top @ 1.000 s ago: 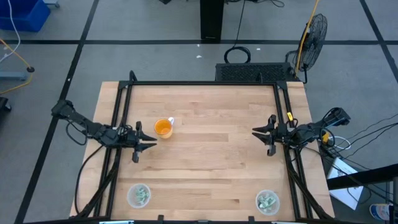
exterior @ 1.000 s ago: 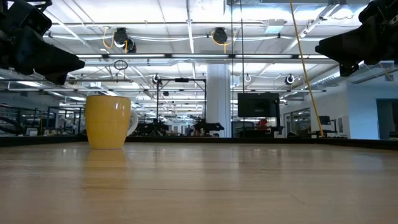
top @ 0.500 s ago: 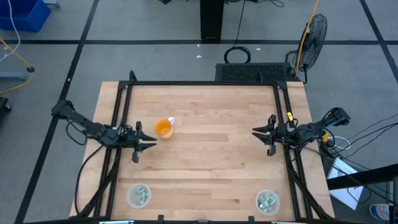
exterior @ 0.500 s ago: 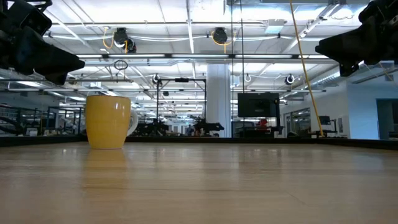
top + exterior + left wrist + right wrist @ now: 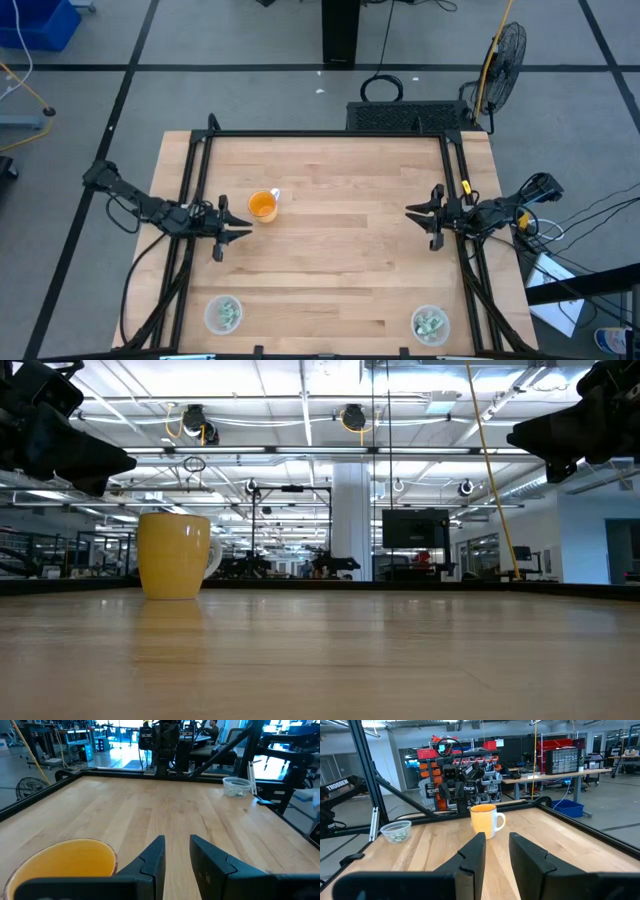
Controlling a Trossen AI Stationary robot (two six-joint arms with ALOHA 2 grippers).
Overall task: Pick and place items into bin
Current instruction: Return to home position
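Wooden table (image 5: 340, 260): packets (image 5: 226, 313) in two clear bins (image 5: 209, 317), well apart from left pincer (image 5: 238, 231) and right pincer (image 5: 415, 213), both spread, empty.

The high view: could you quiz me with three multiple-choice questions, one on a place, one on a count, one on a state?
1. Where does the orange cup stand? A) close beside the left gripper B) inside a bin C) on the floor
2. How many clear bins stand on the table? A) one B) two C) four
3. What do the left gripper and the right gripper hold? A) a packet each B) the cup C) nothing

1 A: the cup stands just off that gripper's fingers.
2 B: a left bin and a right bin, packets inside both.
3 C: both wrist views show bare wood between open fingers.
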